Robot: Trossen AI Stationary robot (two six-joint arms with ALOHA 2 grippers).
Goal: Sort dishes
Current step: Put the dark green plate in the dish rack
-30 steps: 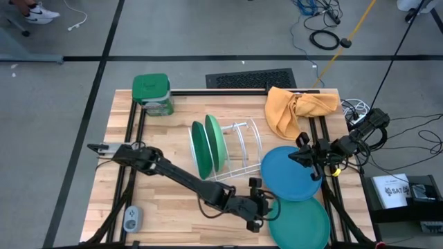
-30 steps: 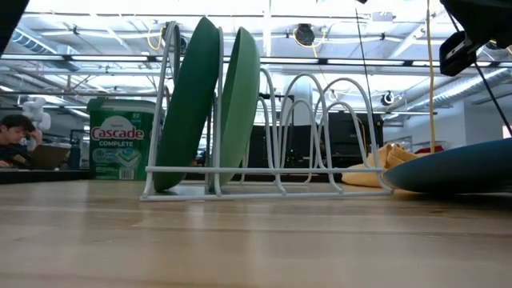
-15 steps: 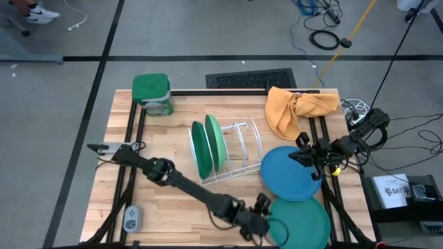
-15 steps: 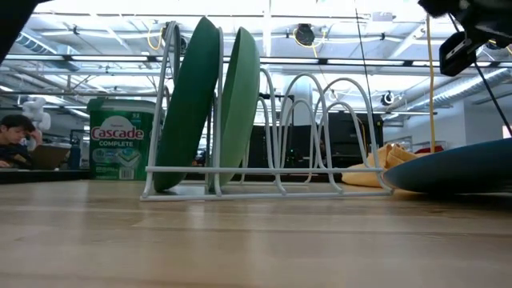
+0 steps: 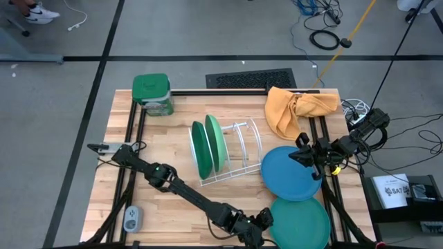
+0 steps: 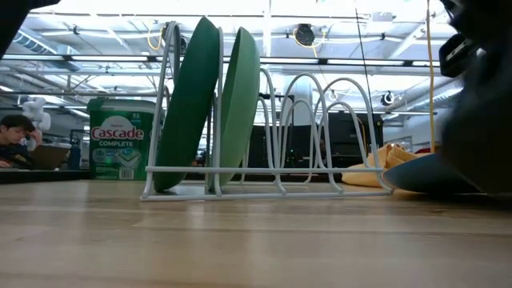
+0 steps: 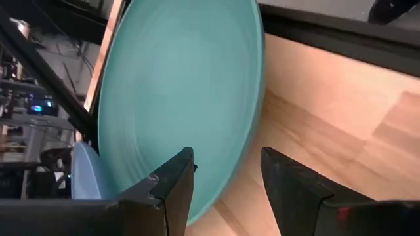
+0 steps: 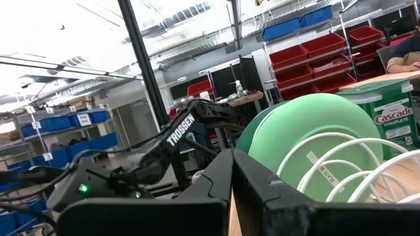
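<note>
The dark green plate (image 5: pixel 199 149) and the light mint plate (image 5: pixel 214 142) stand on edge in the white wire rack (image 5: pixel 242 149). The blue plate (image 5: pixel 291 173) lies to the right of the rack. The teal plate (image 5: pixel 301 221) lies flat at the near right, and its far rim meets the blue plate. My left gripper (image 5: pixel 266 220) is open and low at the teal plate's left rim (image 7: pixel 233 177), with one finger on each side of it. My right gripper (image 5: pixel 302 153) is shut and empty above the blue plate's far right part. My left gripper comes slanting down from the table's left with its open fingers (image 7: pixel 174 187) astride the teal plate's left rim (image 7: pixel 236 167). I cannot tell whether they touch it. The plate lies flat on the table.
A green-lidded Cascade container (image 5: pixel 152 93) stands at the far left. A yellow cloth (image 5: pixel 297 107) lies at the far right. A small grey device (image 5: pixel 131 219) lies at the near left corner. A person (image 6: pixel 16 136) sits beyond the table.
My left gripper has gone down and toward the table's near right, up to the teal plate's left rim. The plates have stayed where they were.
</note>
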